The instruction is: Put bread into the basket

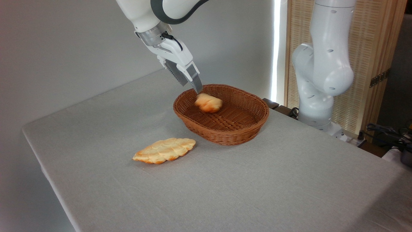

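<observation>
The bread [208, 103], a small round golden-orange bun, shows blurred inside the left part of the reddish-brown wicker basket [225, 137], just under my fingertips and apart from them. My gripper [192, 87] hangs tilted above the basket's left rim, its fingers spread and nothing between them. The basket stands on the grey table toward the back.
A long braided golden loaf [164, 150] lies on the grey tablecloth [257, 187] in front and to the left of the basket. The arm's white base column [322, 71] rises at the table's back right edge, with a slatted wooden screen [376, 48] behind it.
</observation>
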`<act>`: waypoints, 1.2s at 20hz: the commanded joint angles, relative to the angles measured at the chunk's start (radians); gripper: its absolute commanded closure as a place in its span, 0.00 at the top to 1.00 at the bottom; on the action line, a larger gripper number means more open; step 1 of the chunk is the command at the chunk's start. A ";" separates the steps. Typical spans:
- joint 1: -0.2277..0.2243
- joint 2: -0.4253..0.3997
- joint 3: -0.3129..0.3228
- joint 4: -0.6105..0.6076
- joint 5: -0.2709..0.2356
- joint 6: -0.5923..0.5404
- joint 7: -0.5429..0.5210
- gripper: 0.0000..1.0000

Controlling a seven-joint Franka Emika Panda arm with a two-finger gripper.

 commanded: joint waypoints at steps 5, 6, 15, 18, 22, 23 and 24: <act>-0.010 -0.005 0.023 0.013 0.012 0.068 -0.002 1.00; -0.009 -0.008 0.041 0.013 0.023 0.124 0.000 1.00; -0.010 -0.009 0.282 0.040 0.159 0.362 0.131 1.00; -0.010 -0.005 0.354 0.040 0.167 0.386 0.191 1.00; -0.010 0.014 0.421 0.040 0.163 0.391 0.343 1.00; -0.009 0.023 0.434 0.040 0.157 0.391 0.369 1.00; -0.009 0.026 0.443 0.039 0.155 0.393 0.392 1.00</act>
